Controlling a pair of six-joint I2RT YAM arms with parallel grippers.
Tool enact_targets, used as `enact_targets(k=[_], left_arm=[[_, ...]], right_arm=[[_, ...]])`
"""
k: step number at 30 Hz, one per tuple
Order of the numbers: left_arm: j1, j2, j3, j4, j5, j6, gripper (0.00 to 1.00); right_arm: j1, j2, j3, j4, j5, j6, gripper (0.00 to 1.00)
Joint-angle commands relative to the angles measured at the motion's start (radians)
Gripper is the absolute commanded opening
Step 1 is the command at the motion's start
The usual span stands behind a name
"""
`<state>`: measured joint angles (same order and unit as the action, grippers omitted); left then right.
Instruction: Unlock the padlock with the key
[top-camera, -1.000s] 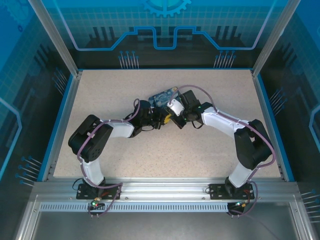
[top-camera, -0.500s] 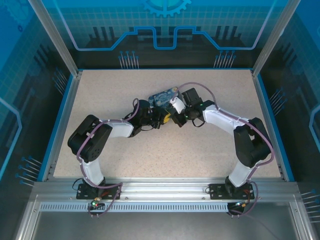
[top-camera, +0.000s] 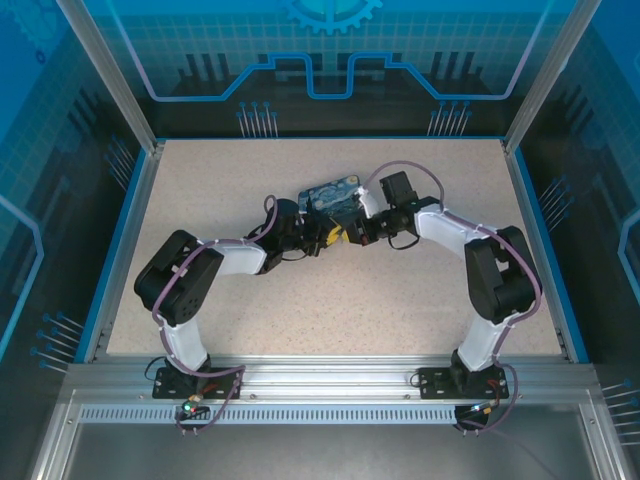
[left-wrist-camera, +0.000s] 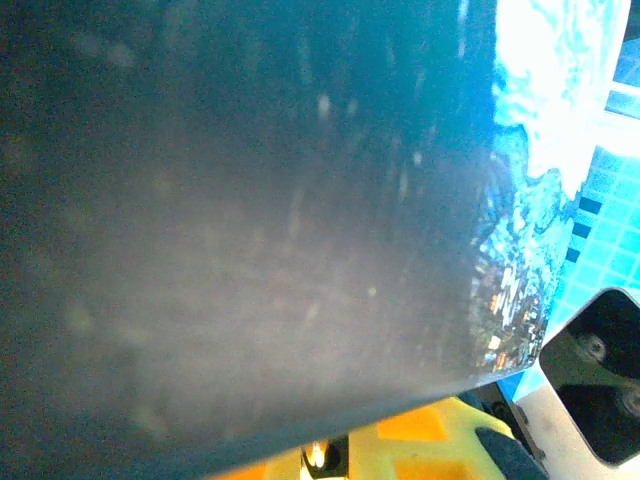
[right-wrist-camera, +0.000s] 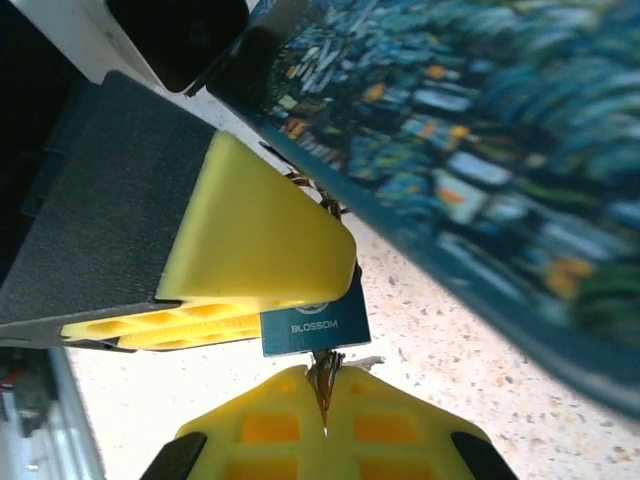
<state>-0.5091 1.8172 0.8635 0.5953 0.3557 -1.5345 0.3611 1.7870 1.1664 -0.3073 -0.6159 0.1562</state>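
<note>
In the right hand (right-wrist-camera: 325, 400) — the key (right-wrist-camera: 324, 372), pinched, tin (right-wrist-camera: 480, 130) close by

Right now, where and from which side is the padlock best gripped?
Grip the padlock across its flat body faces, coming from the end nearer the tin; the lettered end faces the key and should stay clear.

Open tabletop (top-camera: 300, 300) around central tin (top-camera: 330, 192)
</note>
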Motion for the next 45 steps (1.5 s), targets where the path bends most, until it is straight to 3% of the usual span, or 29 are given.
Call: enact_targets(k=[1, 6, 9, 10, 11, 12, 15, 21, 34, 38, 45], left_arm=[[-0.009, -0.023, 0.015, 0.037, 0.017, 0.040, 0.00], [-0.009, -0.018, 0.010, 0.043, 0.011, 0.054, 0.00], [-0.009, -0.011, 0.008, 0.049, 0.009, 0.051, 0.00], [-0.008, -0.008, 0.006, 0.051, 0.008, 0.051, 0.00], [-0.009, -0.008, 0.006, 0.051, 0.005, 0.050, 0.00], [-0.009, -0.006, 0.003, 0.056, 0.002, 0.049, 0.00], [-0.008, 0.002, 0.002, 0.064, -0.003, 0.047, 0.00], [-0.008, 0.011, -0.003, 0.068, -0.006, 0.057, 0.00], [-0.008, 0.088, 0.011, 0.044, 0.016, 0.252, 0.00], [-0.011, 0.119, 0.005, 0.076, 0.026, 0.274, 0.10], [-0.012, 0.133, 0.007, 0.052, 0.030, 0.306, 0.46]], right_arm=[[-0.026, 0.029, 0.005, 0.131, -0.234, 0.160, 0.00], [-0.061, 0.053, -0.007, 0.218, -0.337, 0.292, 0.00], [-0.061, 0.058, 0.017, 0.158, -0.323, 0.278, 0.00], [-0.061, 0.056, 0.027, 0.124, -0.304, 0.259, 0.06], [-0.060, 0.048, 0.033, 0.094, -0.284, 0.238, 0.21], [-0.064, 0.039, 0.029, 0.083, -0.263, 0.233, 0.31], [-0.089, 0.004, 0.002, 0.088, -0.239, 0.243, 0.41], [-0.117, -0.055, -0.050, 0.091, -0.177, 0.256, 0.51], [-0.091, -0.048, -0.117, 0.218, -0.101, 0.346, 0.54], [-0.079, -0.028, -0.122, 0.245, -0.075, 0.370, 0.54], [-0.055, 0.010, -0.122, 0.272, -0.053, 0.384, 0.54]])
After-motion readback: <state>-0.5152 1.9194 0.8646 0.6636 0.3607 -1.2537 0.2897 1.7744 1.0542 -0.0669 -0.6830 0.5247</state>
